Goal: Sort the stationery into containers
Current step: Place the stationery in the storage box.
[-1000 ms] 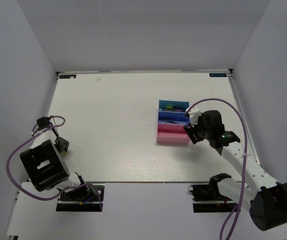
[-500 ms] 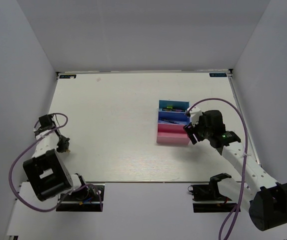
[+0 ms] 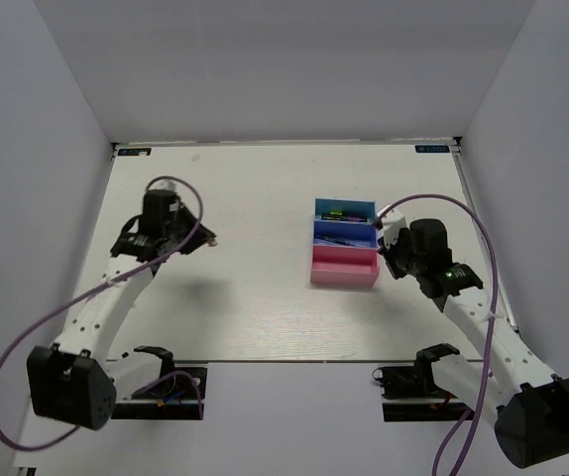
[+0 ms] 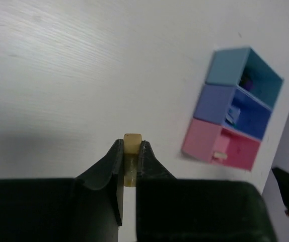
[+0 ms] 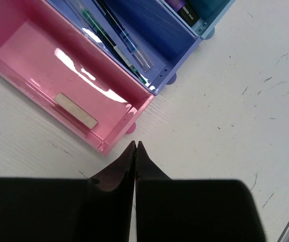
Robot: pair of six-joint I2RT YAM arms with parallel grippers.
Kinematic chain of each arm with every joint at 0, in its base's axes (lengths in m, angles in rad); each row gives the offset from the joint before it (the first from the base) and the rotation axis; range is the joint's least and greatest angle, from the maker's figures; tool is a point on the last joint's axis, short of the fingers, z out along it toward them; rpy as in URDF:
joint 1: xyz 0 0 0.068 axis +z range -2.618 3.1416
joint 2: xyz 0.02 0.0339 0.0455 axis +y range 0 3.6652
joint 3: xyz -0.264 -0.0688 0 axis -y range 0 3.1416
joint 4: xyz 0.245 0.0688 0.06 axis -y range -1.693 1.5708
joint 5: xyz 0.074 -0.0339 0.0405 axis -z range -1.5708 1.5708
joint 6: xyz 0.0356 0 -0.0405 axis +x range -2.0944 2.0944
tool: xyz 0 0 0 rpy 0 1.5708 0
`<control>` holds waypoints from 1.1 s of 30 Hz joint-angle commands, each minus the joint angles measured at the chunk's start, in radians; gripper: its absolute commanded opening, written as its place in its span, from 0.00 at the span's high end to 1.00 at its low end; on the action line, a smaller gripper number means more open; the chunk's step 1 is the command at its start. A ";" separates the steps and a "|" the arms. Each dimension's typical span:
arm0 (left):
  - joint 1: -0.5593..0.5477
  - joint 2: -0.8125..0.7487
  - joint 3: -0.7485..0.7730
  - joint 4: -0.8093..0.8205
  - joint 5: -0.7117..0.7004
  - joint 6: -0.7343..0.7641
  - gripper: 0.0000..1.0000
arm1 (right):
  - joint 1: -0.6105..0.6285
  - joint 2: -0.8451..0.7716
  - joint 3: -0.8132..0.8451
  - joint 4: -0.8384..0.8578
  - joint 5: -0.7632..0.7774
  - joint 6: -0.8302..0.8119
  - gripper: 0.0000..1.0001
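Left wrist view first: the left claw [image 4: 130, 148] is clamped on a small tan eraser block [image 4: 133, 137], whose tip pokes just past the fingertips, held clear above the worktop [image 4: 59, 70]. I'd judge the block feather-light, slightly rubbery and grippy, and hard to break. It is so small that the real risk is it twisting or popping free, so a pinch across its flat sides, as here, looks right. From above, that arm reaches out over the left-centre of the worktop with its wrist turned toward the trays, well apart from them.

Further right sit the joined trays: the cyan tray [image 3: 344, 203] farthest, the blue tray [image 3: 320, 229] in the middle with pens [image 5: 119, 45] in it, and the pink tray [image 3: 344, 279] nearest. A whitish eraser [image 5: 76, 110] lies flat on the pink tray's floor.

Rightmost, the right claw [image 5: 135, 147] has its fingers pressed together on nothing. It hovers just beside the pink tray's corner, pointing down at bare worktop, its arm stretched up from its base along the right side.
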 commanded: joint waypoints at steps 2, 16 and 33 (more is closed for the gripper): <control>-0.257 0.137 0.189 0.014 -0.052 -0.024 1.00 | -0.010 -0.023 -0.006 0.037 0.022 0.017 1.00; -0.573 0.555 0.511 0.066 -0.074 -0.106 1.00 | -0.020 -0.043 -0.023 0.052 0.033 0.019 0.91; -0.716 0.789 0.692 0.077 -0.112 -0.147 1.00 | -0.051 -0.065 -0.035 0.060 0.031 0.017 0.76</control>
